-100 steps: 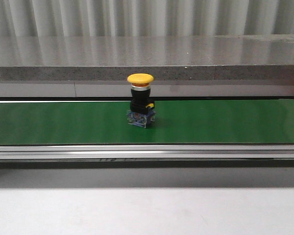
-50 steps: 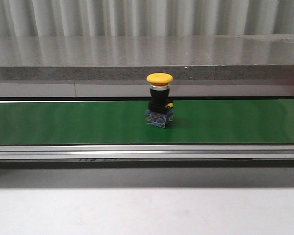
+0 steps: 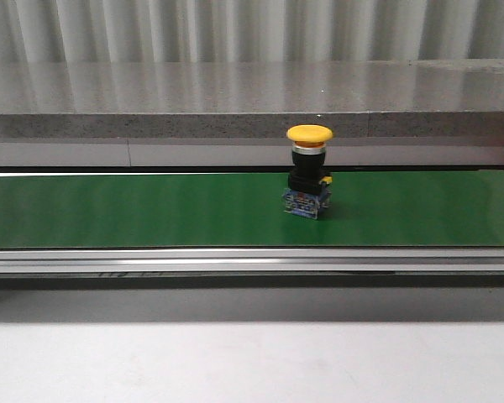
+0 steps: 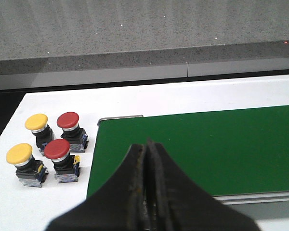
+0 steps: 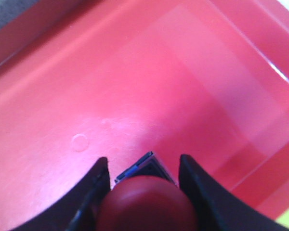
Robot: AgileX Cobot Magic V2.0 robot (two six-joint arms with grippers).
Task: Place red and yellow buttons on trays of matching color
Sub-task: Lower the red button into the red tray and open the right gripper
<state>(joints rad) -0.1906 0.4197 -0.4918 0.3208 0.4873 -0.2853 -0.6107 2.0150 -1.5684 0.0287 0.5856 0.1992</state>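
One red button [image 5: 147, 204] is clamped between the right gripper's [image 5: 143, 179] fingers, low over the red tray [image 5: 62, 86]; a clean placement is best made by lowering it upright to the floor before release. Left gripper [image 4: 147, 154] fingers are pressed together, empty, above the belt [image 4: 207, 149]. Four buttons [image 4: 50, 147] are seen waiting beside it. Farther off, a yellow button [image 3: 309, 180] is carried upright on the belt.

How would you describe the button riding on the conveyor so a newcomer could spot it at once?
Find the long green belt running across the front view. The yellow button stands upright on it, right of centre. It is the only thing on the belt, a mushroom cap over a black body.
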